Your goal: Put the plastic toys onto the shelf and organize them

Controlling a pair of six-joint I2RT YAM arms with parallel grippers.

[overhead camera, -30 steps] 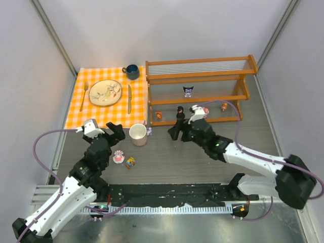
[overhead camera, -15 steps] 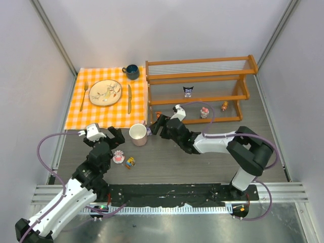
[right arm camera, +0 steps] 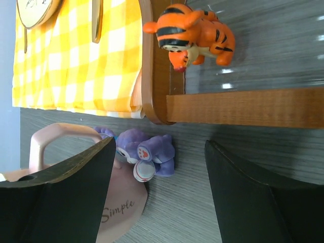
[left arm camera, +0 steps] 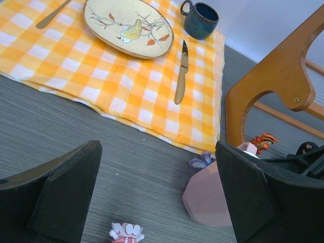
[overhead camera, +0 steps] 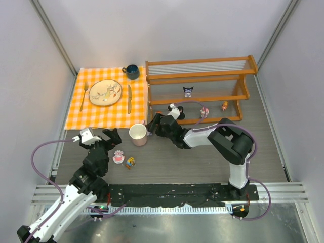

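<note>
Top view: we record the left hand (overhead camera: 101,136) spread wide and empty, near a pink toy (overhead camera: 118,157) and a yellow toy (overhead camera: 130,162) on the counter (overhead camera: 192,162). The right hand (overhead camera: 154,124) sits at the left foot of the shelf (overhead camera: 200,66), beside the mug (overhead camera: 137,134). A dark toy (overhead camera: 188,91) stands on the shelf.

Left wrist: fingers apart, nothing between them.

Right wrist: fingers apart, gripping nothing. 1 purple toy (right arm camera: 144,152) lies on the counter against the mug. The tiger (right arm camera: 195,33) is on the bottom tier.

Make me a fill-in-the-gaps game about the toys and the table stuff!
The purple toy lies right beside the pink ____.
The plate rests on the checked ____.
The left tool and the right tool are both ____.
Missing words: mug, cloth, open.
</note>
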